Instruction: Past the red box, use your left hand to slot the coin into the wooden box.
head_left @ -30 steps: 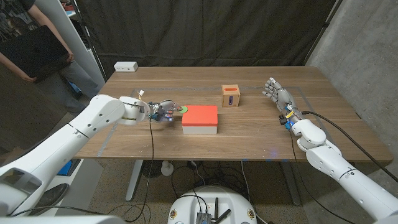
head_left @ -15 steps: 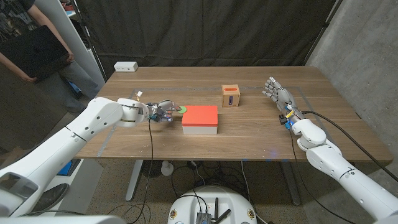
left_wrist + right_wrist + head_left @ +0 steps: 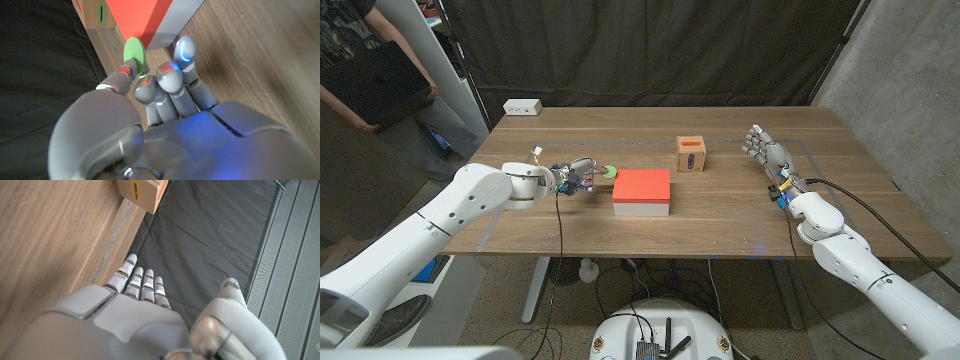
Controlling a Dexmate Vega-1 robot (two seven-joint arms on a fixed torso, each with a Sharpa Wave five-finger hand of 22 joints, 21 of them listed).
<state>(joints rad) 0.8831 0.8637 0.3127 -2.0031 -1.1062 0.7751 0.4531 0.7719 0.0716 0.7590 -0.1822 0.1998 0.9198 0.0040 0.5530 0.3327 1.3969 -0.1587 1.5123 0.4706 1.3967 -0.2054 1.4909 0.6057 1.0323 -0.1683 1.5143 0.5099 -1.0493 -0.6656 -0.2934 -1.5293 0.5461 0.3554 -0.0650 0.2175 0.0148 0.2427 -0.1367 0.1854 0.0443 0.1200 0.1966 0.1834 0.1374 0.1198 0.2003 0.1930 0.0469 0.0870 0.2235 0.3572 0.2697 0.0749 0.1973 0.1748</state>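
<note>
A green coin [image 3: 608,172] [image 3: 134,51] is pinched at the fingertips of my left hand [image 3: 575,176] [image 3: 165,100], just left of the red box [image 3: 642,188] [image 3: 165,17] and slightly above the table. The small wooden box [image 3: 691,154] [image 3: 95,14], with a dark slot in its front face, stands beyond the red box toward the right. My right hand [image 3: 767,153] [image 3: 135,310] stands at the table's right side with fingers straight and apart, holding nothing; the wooden box [image 3: 142,192] lies to its left.
A white power strip [image 3: 522,107] lies at the far left corner of the wooden table [image 3: 740,215]. A person in dark clothes stands beyond the left edge. A dark curtain hangs behind the table.
My left hand has lifted slightly with the green coin, still beside the red box's corner. The right hand has not moved.
</note>
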